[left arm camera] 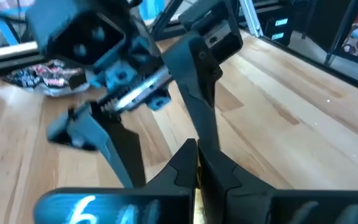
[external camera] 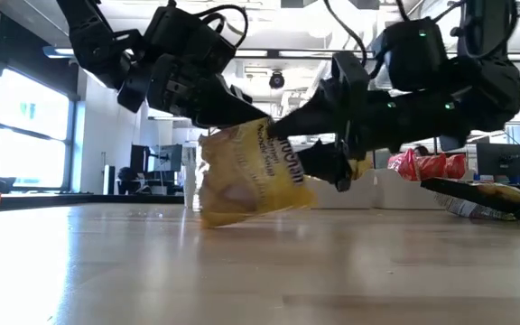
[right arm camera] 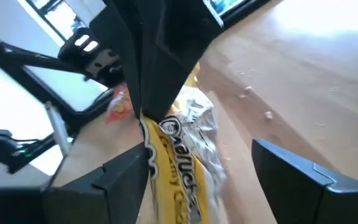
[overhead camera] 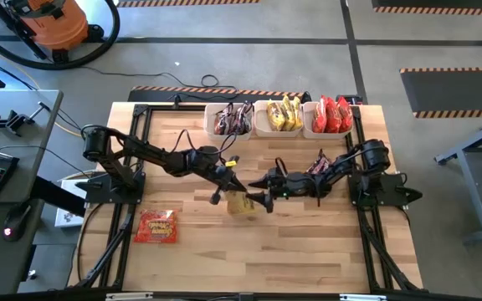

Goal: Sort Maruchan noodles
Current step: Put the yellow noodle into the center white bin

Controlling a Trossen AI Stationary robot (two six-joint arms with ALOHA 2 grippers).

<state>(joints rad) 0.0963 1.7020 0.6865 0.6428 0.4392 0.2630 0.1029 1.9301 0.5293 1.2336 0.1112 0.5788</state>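
- Mid-handoff, I'd say: left gripper point(overhead camera: 227, 189) has its fingers pinched shut on the yellow packet point(external camera: 246, 171), held tilted, bottom edge on the tabletop point(overhead camera: 308, 242) or just off it.
- Right gripper point(overhead camera: 264, 199), fingers wide apart, sits beside it — next it needs to clamp on.
- Red packet point(overhead camera: 156, 226) waits front left.
- Bins point(overhead camera: 279, 117) at the back — yellow one's the middle.

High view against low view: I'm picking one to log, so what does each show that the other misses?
Only the high view shows in full the three white bins along the table's far edge and a red packet lying alone. Only the low view shows the yellow packet standing on edge on the table. Both show the left hand shut on that packet and the open right hand beside it.
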